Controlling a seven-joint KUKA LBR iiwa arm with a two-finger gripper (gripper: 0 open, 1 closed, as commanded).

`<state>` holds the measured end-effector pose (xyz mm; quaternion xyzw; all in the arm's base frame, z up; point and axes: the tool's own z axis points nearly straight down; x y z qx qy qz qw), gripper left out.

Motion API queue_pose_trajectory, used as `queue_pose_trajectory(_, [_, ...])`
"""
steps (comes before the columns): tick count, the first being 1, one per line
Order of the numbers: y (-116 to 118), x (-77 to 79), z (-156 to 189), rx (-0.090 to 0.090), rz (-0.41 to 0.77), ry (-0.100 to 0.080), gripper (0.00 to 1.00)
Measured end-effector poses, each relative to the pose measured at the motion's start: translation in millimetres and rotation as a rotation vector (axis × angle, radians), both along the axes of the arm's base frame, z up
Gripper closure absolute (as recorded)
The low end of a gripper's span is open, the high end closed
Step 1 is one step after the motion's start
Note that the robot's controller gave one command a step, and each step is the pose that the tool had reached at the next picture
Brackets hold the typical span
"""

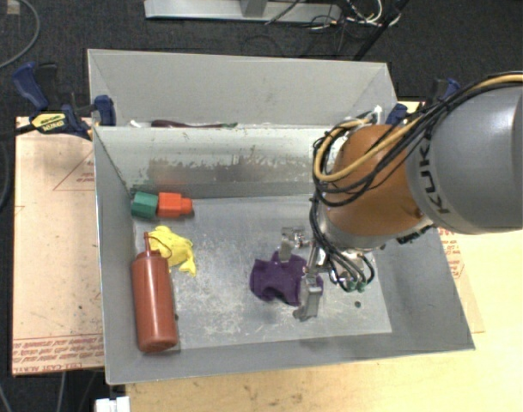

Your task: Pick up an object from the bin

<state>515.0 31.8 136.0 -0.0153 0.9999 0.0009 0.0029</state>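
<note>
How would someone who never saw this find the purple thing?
Look in the grey bin, near the middle of its floor, by the robot's claw. A lumpy purple thing lies between the claw's fingers. It is the only purple thing; the red bottle and yellow lump lie by the left wall.

Dark floor (38,75) spans the upper frame, a pale metal base (244,5) at top centre, tangled cables (364,7) beside it; a cream table (501,316) shows lower right.
</note>
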Motion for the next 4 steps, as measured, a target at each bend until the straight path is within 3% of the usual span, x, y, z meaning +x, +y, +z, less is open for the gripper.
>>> queue_pose_trajectory(1, [-18.2, 30.6, -65.2, -0.003, 0.379, -0.004, 1.00])
queue_pose_trajectory(2, [-18.2, 30.6, -65.3, -0.003, 0.378, -0.004, 1.00])
queue_pose_trajectory(3, [-12.5, 26.9, -25.6, -0.002, 0.375, 0.001, 1.00])
queue_pose_trajectory(4, [-21.0, 25.8, 100.7, -0.002, 0.286, -0.008, 1.00])
